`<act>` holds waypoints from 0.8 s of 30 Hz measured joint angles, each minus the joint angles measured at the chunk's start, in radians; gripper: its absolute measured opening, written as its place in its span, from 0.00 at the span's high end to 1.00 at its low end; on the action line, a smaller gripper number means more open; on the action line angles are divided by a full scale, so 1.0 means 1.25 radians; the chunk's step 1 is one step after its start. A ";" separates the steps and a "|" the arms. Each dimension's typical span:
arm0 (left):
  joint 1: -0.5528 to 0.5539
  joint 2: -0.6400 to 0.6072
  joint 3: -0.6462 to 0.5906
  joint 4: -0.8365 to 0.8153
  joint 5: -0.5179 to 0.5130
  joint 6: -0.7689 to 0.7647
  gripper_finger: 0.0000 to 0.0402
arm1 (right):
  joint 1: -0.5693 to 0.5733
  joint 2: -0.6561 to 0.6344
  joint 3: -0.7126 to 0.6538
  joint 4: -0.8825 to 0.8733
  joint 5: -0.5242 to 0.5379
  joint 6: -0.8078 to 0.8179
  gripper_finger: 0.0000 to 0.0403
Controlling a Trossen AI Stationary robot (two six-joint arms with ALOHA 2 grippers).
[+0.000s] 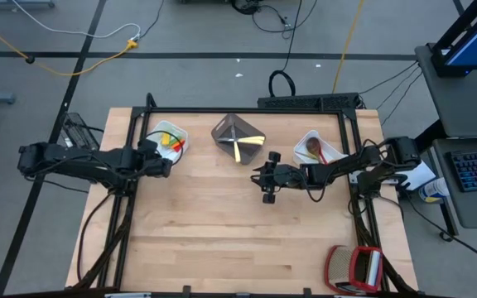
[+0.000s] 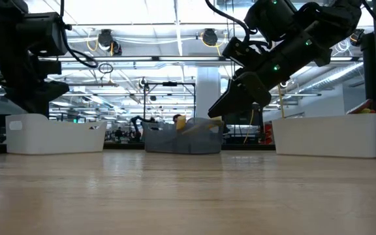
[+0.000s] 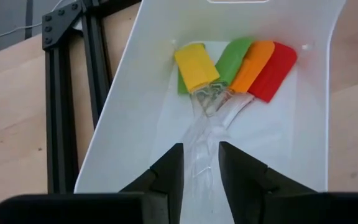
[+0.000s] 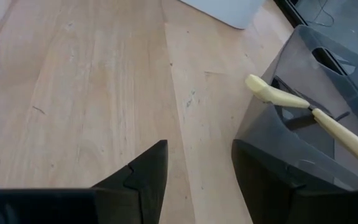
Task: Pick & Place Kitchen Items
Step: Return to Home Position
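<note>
A white bin at the far left holds yellow, green, orange and red spatulas lying flat on its floor, their clear handles pointing toward my left gripper. That gripper is open just above the bin, with a finger on either side of the clear handles. My right gripper is open over bare table beside the grey bin. A pale-handled knife leans on that bin's rim.
A second white bin at the far right holds a wooden spoon and a red piece. The grey bin stands at the far middle. A red-and-silver object sits at the near right corner. A black frame rail runs beside the left bin.
</note>
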 joint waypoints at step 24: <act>-0.079 -0.004 0.056 0.299 -0.002 0.380 0.99 | 0.000 -0.069 0.000 0.047 0.004 -0.043 0.98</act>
